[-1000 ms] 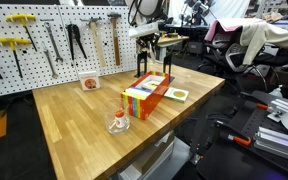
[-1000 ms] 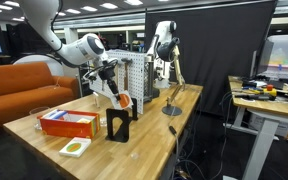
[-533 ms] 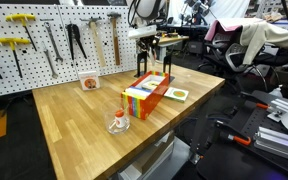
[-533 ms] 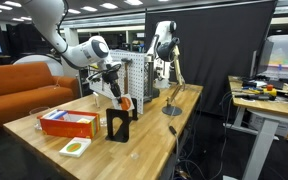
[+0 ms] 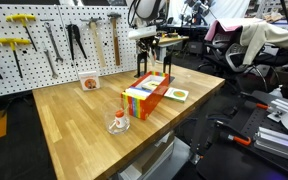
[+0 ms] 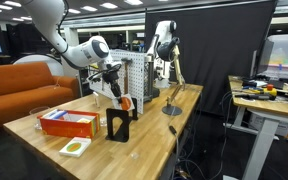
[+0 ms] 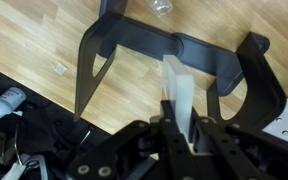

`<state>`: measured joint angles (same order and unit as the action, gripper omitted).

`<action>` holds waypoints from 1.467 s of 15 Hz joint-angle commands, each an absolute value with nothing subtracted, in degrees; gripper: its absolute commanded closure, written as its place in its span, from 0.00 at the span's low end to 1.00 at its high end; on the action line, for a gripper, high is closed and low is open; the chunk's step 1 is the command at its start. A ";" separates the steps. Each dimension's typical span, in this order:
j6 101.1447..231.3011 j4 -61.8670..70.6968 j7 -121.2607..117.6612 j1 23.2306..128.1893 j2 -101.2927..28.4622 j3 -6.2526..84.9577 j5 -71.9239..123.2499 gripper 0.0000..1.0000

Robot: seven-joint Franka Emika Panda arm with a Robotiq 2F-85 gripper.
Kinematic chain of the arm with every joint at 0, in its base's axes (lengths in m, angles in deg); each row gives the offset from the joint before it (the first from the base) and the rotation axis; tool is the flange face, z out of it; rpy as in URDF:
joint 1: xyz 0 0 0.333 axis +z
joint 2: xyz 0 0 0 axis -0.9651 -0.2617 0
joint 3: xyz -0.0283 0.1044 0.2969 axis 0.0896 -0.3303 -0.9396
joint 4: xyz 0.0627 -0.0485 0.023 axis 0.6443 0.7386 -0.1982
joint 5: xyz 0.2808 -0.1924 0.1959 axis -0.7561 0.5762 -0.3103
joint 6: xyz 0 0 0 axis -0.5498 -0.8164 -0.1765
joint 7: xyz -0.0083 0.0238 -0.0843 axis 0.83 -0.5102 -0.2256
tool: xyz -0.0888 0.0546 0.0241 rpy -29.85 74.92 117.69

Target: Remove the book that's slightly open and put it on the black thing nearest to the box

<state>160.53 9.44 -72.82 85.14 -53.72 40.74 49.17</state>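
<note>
My gripper (image 7: 181, 126) is shut on the book (image 7: 178, 85), a thin white booklet seen edge-on between the fingers in the wrist view. Directly below it stands a black U-shaped rack (image 7: 144, 45) with tall uprights at both ends. In an exterior view the gripper (image 6: 114, 86) hangs above the table with the book's orange-red cover (image 6: 125, 101) showing under it, just above and behind a black rack (image 6: 119, 126). The striped orange-red box (image 6: 69, 122) lies beside that rack. In an exterior view the box (image 5: 149, 97) lies in front of the black racks (image 5: 144, 68).
A small glass (image 5: 118, 122) stands near the table's front edge. A white square with a round red picture (image 5: 89, 83) lies by the pegboard of tools (image 5: 44, 40). A white and green card (image 5: 177, 94) lies beside the box. A perforated metal rack (image 6: 136, 75) stands behind the gripper.
The arm has shifted slightly toward the black rack with the book still held. Nothing else has moved.
</note>
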 commanded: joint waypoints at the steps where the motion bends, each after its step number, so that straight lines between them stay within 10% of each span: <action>1: 160.14 8.16 -72.68 84.82 -54.91 41.22 45.05 0.96; 22: 166.92 3.06 -67.59 82.79 -64.58 42.20 32.84 0.96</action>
<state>166.52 4.47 -70.10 83.16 -63.80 42.05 34.75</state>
